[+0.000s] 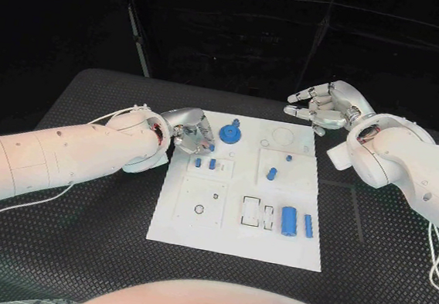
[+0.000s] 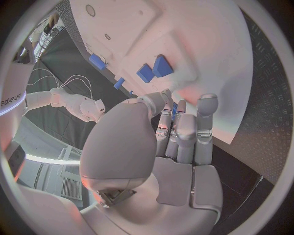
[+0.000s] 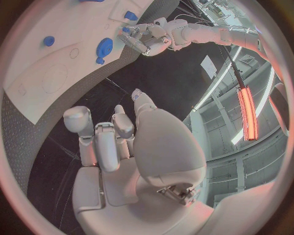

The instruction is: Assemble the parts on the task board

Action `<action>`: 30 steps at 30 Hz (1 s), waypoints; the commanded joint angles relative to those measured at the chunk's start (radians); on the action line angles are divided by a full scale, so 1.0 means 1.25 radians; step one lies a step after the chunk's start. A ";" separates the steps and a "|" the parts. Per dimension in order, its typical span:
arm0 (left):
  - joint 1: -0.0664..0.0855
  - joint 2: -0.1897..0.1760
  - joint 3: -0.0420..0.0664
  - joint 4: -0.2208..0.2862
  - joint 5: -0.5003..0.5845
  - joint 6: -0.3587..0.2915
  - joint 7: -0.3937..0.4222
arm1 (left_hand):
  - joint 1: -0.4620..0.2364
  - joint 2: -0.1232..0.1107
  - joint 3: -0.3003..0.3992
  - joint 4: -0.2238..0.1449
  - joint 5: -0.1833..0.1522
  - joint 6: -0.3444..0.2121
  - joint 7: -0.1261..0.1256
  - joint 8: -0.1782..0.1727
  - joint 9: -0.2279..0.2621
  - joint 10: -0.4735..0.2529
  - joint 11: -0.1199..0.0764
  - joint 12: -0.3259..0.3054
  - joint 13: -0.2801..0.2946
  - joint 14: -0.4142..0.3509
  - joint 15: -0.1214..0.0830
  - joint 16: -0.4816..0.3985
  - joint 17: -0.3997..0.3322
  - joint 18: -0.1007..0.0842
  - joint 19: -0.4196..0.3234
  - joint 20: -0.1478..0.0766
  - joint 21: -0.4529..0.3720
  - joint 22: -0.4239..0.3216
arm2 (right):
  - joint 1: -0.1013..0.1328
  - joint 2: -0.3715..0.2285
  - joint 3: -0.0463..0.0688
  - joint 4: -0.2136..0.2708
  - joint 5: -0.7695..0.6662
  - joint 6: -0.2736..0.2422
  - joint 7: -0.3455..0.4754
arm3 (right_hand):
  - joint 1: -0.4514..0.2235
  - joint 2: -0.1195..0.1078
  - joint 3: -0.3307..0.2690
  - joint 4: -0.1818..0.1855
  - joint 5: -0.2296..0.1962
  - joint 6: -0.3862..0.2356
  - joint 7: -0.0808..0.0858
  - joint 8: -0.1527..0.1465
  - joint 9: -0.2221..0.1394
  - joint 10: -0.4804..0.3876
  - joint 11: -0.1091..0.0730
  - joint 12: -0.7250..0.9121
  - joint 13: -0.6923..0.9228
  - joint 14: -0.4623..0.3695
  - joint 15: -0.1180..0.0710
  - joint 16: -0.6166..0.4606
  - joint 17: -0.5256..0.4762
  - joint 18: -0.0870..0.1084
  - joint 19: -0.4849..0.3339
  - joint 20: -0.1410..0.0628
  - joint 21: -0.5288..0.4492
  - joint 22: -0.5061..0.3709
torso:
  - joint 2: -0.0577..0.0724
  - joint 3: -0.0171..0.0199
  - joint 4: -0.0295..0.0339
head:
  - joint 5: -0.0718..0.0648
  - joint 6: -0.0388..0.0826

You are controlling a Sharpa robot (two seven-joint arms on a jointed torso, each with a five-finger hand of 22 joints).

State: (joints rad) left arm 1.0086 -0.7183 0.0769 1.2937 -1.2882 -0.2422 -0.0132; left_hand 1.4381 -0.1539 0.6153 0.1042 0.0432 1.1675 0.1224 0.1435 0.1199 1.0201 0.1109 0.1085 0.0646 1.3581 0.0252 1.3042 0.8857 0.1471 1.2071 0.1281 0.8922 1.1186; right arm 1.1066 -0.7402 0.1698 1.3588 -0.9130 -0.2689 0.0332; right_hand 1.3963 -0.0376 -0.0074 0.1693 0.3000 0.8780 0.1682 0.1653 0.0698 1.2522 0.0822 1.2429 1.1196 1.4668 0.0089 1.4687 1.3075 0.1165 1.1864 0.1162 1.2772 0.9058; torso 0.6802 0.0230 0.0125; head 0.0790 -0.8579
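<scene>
Left hand (image 1: 188, 135) at the board's (image 1: 191, 230) left edge, fingers curled; they pinch a small blue part. Right hand (image 1: 323, 106) off the far right corner, fingers apart, empty. Gear (image 1: 230, 134) near left hand; cylinder (image 1: 289, 220) toward near right. Mat (image 1: 92, 241) bare around board.

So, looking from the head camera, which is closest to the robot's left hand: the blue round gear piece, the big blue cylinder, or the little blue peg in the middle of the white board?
From the left hand:
1. Blue round gear piece, just beside it near the task board's far edge.
2. Small blue peg, mid-board, toward the right hand's side.
3. Big blue cylinder, toward the near right corner.
</scene>
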 commanded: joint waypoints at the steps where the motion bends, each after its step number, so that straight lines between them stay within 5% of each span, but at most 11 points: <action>1: -0.001 0.000 -0.001 -0.001 0.001 0.019 -0.010 | -0.002 0.005 -0.001 -0.003 0.004 0.011 0.020 0.001 0.000 -0.004 0.000 -0.003 -0.001 -0.003 0.001 0.001 -0.002 0.002 -0.001 0.000 -0.004 -0.001 | 0.001 0.001 0.000 0.001 0.002 0.003 0.004 | -0.004 0.004 -0.004 0.002 -0.004 0.004 -0.002 0.005 0.000 0.002 -0.002 0.005 -0.001 0.043 -0.004 -0.002 0.026 0.008 0.000 -0.002 -0.005 0.000 | 0.000 0.0002 -0.0001 | 0.001 0.000; 30: -0.001 -0.002 -0.001 -0.004 0.001 0.010 -0.016 | -0.005 0.001 -0.011 -0.010 0.004 -0.005 0.028 -0.006 -0.001 -0.013 0.005 -0.005 0.000 -0.008 0.005 0.000 -0.009 0.002 -0.005 0.003 -0.007 0.000 | 0.001 -0.001 0.000 0.001 0.002 0.002 0.004 | -0.004 0.004 -0.004 0.002 -0.004 0.004 -0.002 0.005 0.000 0.002 -0.002 0.005 -0.001 0.043 -0.004 -0.002 0.026 0.008 0.000 -0.002 -0.005 0.000 | 0.000 0.0001 0.0003 | 0.001 0.000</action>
State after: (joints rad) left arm 1.0076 -0.7201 0.0761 1.2886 -1.2873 -0.2392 -0.0204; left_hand 1.4401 -0.1535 0.6059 0.0948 0.0471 1.1677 0.1560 0.1404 0.1203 1.0130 0.1180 0.1085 0.0644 1.3546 0.0287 1.3042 0.8751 0.1470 1.2071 0.1281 0.8879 1.1186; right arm 1.1065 -0.7409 0.1698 1.3579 -0.9130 -0.2690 0.0333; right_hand 1.3963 -0.0376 -0.0075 0.1693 0.3000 0.8780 0.1682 0.1653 0.0698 1.2523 0.0822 1.2430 1.1196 1.4668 0.0089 1.4687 1.3074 0.1164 1.1864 0.1162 1.2772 0.9057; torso 0.6799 0.0234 0.0122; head 0.0799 -0.8589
